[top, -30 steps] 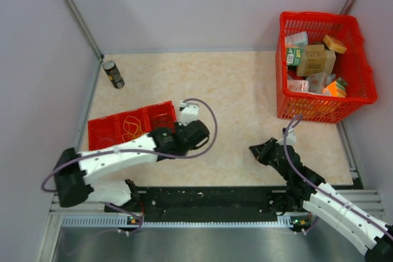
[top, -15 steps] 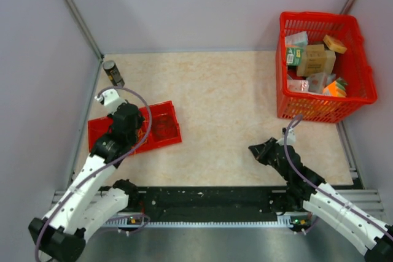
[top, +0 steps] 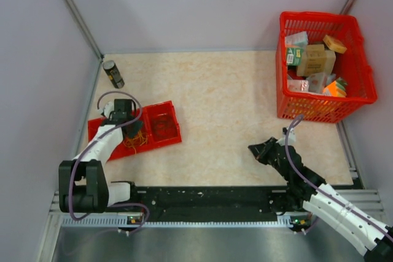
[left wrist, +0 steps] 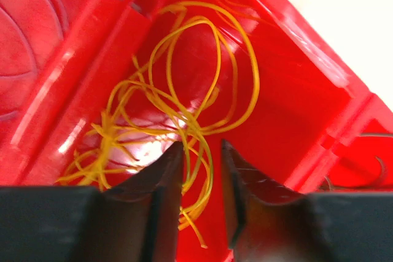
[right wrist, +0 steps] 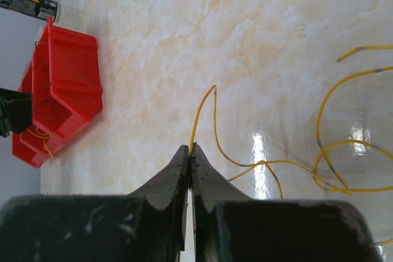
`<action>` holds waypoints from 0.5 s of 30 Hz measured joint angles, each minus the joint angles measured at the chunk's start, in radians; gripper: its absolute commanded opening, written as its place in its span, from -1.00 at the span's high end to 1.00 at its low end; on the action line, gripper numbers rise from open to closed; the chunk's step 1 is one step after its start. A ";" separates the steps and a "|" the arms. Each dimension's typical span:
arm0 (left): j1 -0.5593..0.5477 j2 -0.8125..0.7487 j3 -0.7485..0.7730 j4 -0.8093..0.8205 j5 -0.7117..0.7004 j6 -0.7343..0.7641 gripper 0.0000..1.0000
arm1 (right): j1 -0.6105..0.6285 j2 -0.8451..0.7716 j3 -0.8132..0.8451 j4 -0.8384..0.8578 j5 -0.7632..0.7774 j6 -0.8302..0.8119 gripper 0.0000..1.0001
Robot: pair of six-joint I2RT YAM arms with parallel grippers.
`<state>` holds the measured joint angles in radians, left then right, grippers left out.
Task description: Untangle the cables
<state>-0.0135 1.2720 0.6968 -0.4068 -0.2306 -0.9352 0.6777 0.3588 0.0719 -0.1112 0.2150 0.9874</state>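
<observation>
This looks like a robotics lab test cell, not a home or a shop. Plain pale panels (top: 202, 4) wall in the table (top: 233, 102) on its far, left and right sides, held by bare metal struts (top: 73, 10) that run up from the far corners. Along the table's near edge a black mounting rail (top: 209, 204) on slotted metal framing carries two white-and-black robot arms, the left arm (top: 101, 145) and the right arm (top: 319, 197), both with loose purple wiring. The props are few and look staged: a red plastic basket (top: 307, 110) of small cartons at the far right corner, a red compartment tray (top: 156, 106) by the left edge, and a dark can (top: 113, 73) at the far left corner.
</observation>
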 measured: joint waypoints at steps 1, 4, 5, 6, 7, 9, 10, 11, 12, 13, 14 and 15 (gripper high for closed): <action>0.002 -0.007 -0.002 -0.006 0.021 0.001 -0.38 | 0.000 0.000 0.000 0.000 0.000 0.000 0.94; 0.005 -0.064 0.002 -0.023 0.057 0.002 -0.78 | 0.000 0.000 0.000 0.001 0.000 0.000 0.94; 0.005 -0.092 0.005 -0.034 0.061 0.007 -0.82 | 0.000 0.001 0.000 0.002 0.000 0.000 0.94; 0.005 -0.125 0.011 -0.046 0.069 0.012 -0.84 | 0.000 0.002 0.000 0.005 0.000 0.000 0.94; 0.005 -0.163 0.021 -0.061 0.076 0.019 -0.84 | 0.000 0.004 0.000 0.008 0.000 -0.001 0.94; 0.005 -0.240 0.045 -0.087 0.090 0.041 -0.85 | 0.000 0.006 0.000 0.014 -0.001 -0.001 0.94; 0.005 -0.283 0.058 -0.094 0.101 0.057 -0.84 | 0.000 0.008 0.000 0.018 -0.002 -0.001 0.94; 0.005 -0.327 0.070 -0.096 0.117 0.077 -0.82 | 0.000 0.012 0.000 0.018 -0.002 -0.001 0.94; 0.005 -0.370 0.081 -0.096 0.141 0.098 -0.80 | 0.000 0.016 0.000 0.018 -0.002 -0.001 0.94; 0.005 -0.408 0.089 -0.094 0.172 0.118 -0.78 | 0.000 0.018 0.000 0.019 -0.003 -0.001 0.94; 0.005 -0.443 0.092 -0.089 0.214 0.140 -0.77 | 0.000 0.022 0.000 0.020 -0.004 -0.002 0.92; 0.003 -0.471 0.092 -0.083 0.254 0.162 -0.76 | 0.000 0.025 0.000 0.022 -0.005 -0.003 0.88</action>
<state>-0.0101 0.8013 0.7887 -0.4896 0.0235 -0.7734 0.6777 0.3836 0.0715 -0.0891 0.2100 0.9844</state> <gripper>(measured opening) 0.898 0.029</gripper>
